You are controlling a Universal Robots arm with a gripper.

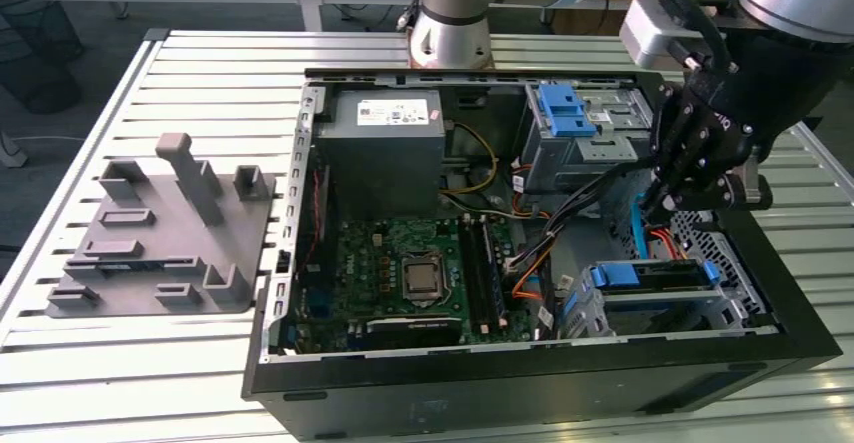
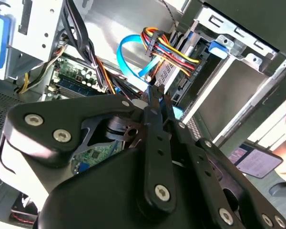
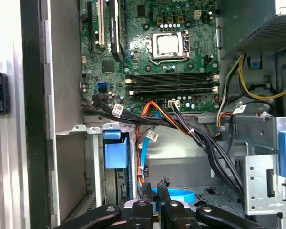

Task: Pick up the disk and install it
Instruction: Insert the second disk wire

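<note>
Second wrist view first, since it sits closest to the work: the black gripper has its two thin fingers pressed nearly together, tips closed on something thin, most likely the blue cable. Just past those tips the flat blue data cable loops through the air, and a bundle of red, yellow and orange wires runs into the metal drive cage.

From the first wrist view the same closed fingertips stand above a curl of the blue cable. Beside them the disk sits on edge in its bay, its blue rail and tab showing between the cage's metal walls. Farther in lies the green motherboard with its filled processor socket and the dark memory slots.

Standing back with the exterior view, the gripper hangs inside the open black computer case, near the side at the exterior view's right, just above and behind the cage. The disk lies in that cage at the case's near corner, blue rails on both sides, apart from the fingers. Beyond it are a second cage with a ridged blue latch and the grey power-supply box. Outside the case, toward the exterior view's left, a grey fixture plate rests on the slatted table.
</note>
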